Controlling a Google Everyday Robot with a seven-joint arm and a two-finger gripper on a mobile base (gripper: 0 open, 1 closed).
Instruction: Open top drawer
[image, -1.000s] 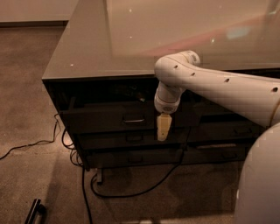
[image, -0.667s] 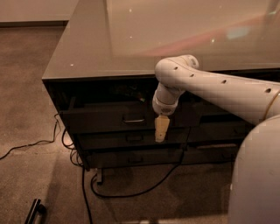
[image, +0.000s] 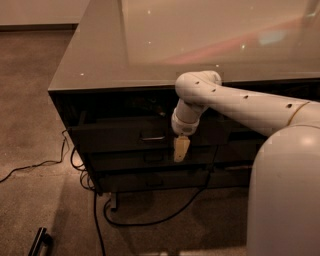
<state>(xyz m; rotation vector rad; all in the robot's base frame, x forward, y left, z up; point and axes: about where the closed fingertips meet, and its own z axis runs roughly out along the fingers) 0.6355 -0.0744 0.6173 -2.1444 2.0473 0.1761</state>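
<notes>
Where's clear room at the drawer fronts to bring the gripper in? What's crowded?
Free: the top drawer front between its left edge and the handle; the whole countertop above. Crowded: right of the handle, where the gripper hangs pointing down on the arm reaching in from the right, and the floor under the drawers, looped with cables.

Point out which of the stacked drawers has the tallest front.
The top drawer, right under the tabletop: its front is clearly taller than the shallower drawers below. The gripper hangs just right of its handle, near its lower edge.
</notes>
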